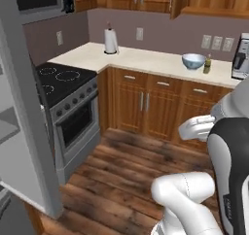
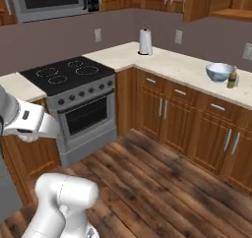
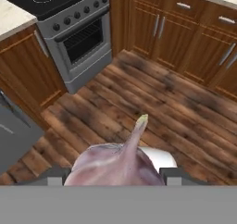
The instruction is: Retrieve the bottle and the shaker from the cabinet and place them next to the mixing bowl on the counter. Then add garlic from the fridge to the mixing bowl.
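The garlic [image 3: 115, 165] sits in the pincer [image 3: 113, 174], whose two tips are clamped on the bulb's flanks, carried above the wooden floor [image 3: 152, 102]. It is probably light, firm and papery, a little slippery, so the widest part of the bulb seems the safest place to hold. Its long axis runs bulb to stem, the thin stem pointing away from the hand. On the far surface [image 1: 146, 59], the mixing bowl [image 1: 193, 60] stands just beside the bottle [image 1: 207, 64].

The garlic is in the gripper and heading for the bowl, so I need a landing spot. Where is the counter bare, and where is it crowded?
Bare: the counter between the paper towel roll and the mixing bowl. Crowded: the bowl's right, where the bottle and coffee machine stand.
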